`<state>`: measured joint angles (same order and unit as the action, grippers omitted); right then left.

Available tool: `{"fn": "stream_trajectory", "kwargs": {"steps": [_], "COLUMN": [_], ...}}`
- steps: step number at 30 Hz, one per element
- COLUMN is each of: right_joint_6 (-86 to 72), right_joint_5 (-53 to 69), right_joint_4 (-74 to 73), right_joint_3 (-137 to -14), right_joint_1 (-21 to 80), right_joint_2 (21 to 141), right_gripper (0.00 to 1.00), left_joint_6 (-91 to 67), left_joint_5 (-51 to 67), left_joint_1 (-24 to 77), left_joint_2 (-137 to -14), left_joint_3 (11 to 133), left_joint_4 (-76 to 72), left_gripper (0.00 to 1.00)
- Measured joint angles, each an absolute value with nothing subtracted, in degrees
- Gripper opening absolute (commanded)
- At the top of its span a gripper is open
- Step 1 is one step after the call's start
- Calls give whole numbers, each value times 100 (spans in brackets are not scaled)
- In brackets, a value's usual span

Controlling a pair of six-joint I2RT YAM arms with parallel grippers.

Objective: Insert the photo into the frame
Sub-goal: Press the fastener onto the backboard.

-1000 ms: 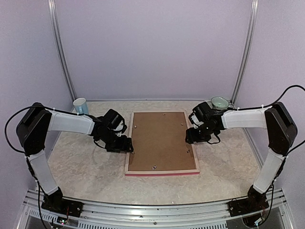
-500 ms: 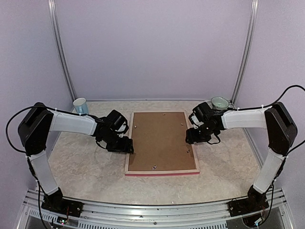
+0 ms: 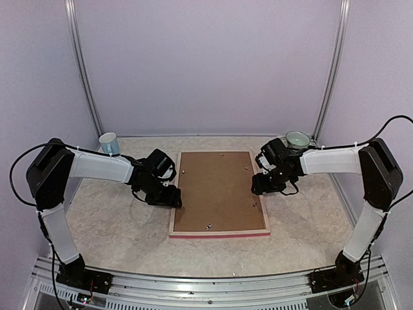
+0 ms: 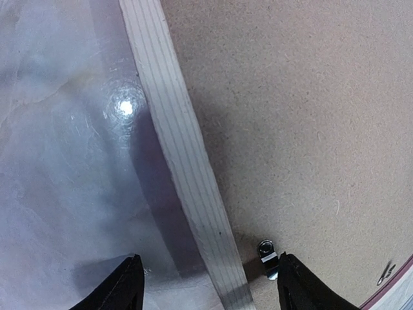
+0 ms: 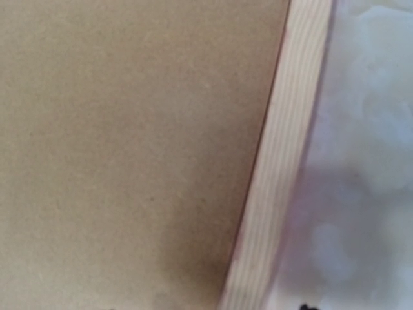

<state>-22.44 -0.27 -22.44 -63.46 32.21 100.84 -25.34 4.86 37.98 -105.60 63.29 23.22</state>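
Between the left jaws, wide open and empty, runs a rail of the face-down frame point(image 4: 187, 161), so nudge the metal tab point(image 4: 266, 252) gently over the backing board point(image 4: 310, 116); the right jaws are open, how wide I cannot tell, and the photo is hidden.

frame point(image 4: 187, 168): pale bare wood is seen on the back, with fine straight grain lines and a matt finish; the outer edge is painted pink.
backing board point(image 4: 303, 116): brown pressed fibreboard, matt, slightly rough and speckled.
clip point(image 4: 266, 253): small piece of bright metal, shiny.
table point(image 4: 64, 161): marble-like pattern, smooth and glossy; a lamp is reflected in it.
left gripper point(image 4: 208, 284): its fingers point(image 4: 122, 294) appear to be black plastic with a dull sheen.
arm casings point(image 3: 97, 166): white, smooth, probably plastic; the joints are black.
cup point(image 3: 109, 143): pale blue, smooth.
bowl point(image 3: 297, 138): greenish, looks glazed or glassy.
base rail point(image 3: 206, 284): ribbed grey metal.
walls point(image 3: 206, 64): lilac, matt.
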Motion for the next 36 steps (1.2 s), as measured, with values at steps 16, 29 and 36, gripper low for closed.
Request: {"fn": "stream_trajectory", "kwargs": {"steps": [16, 29, 36], "right_joint_6": [-2209, -2206, -2191], "right_joint_5": [-30, -30, -58], "right_joint_4": [-2250, -2259, -2305], "right_joint_3": [-6346, -6351, -6394], "right_joint_1": [3221, 3221, 3221], "right_joint_2": [9946, 9946, 9946], "right_gripper": [60, 60, 60], "left_joint_6": [-2523, -2523, -2523], "left_joint_5": [491, 530, 534], "left_joint_1": [3800, 3804, 3802], "left_joint_2": [-10573, -10580, -10578], "left_joint_3": [6329, 6329, 6331], "left_joint_4": [2322, 2322, 2322], "left_gripper": [60, 59, 60]}}
